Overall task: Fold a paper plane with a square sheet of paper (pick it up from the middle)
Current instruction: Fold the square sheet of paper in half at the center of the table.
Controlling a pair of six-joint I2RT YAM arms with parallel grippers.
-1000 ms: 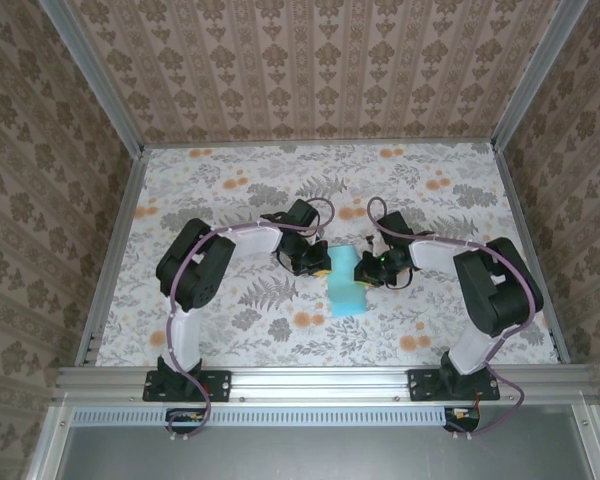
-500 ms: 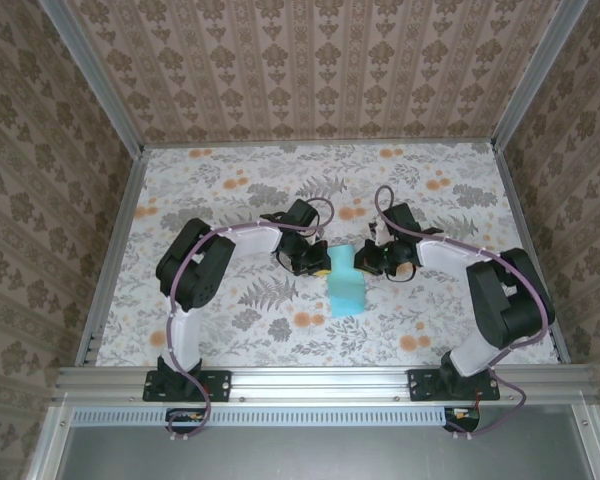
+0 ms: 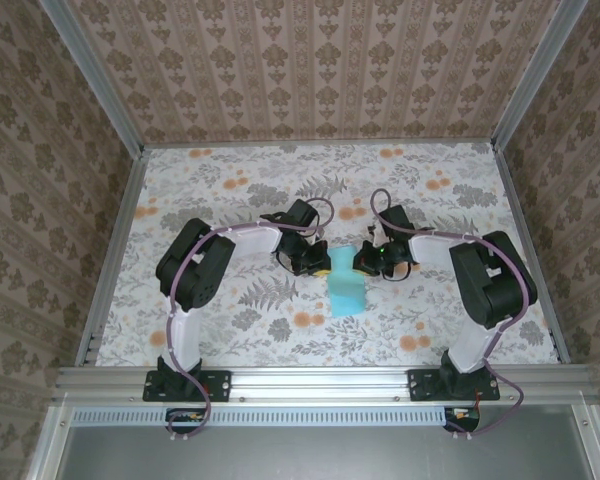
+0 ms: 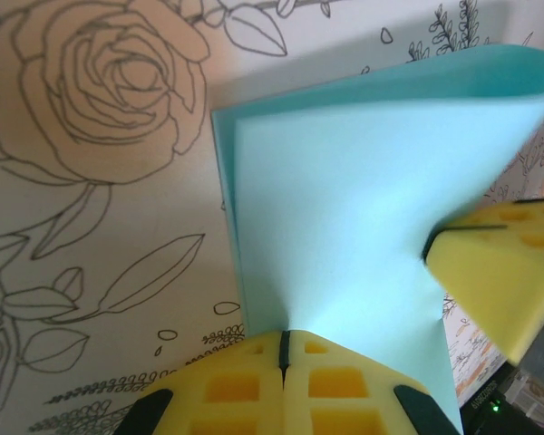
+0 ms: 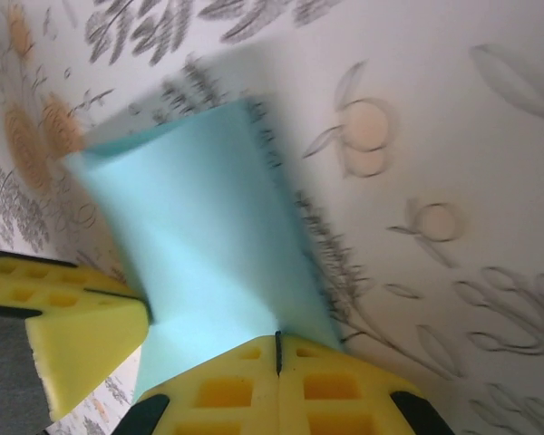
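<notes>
Between the two hands, the square sheet of paper (image 3: 346, 288) is held low over the counter (image 3: 220, 190). The left hand (image 4: 284, 352) is shut tight on one side edge at the middle. The right hand (image 5: 277, 352) is shut on the edge across from it. The sheet is seen bent and doubled over. It is judged to be light, thin, floppy and easily torn, so it should be pinched gently and never tugged.

paper (image 4: 344, 217): thin, smooth, matt
pads (image 4: 335, 385): yellow, foam-like, waffle-moulded
table (image 3: 230, 180): covered in matt print
rail (image 3: 310, 380): brushed metal
</notes>
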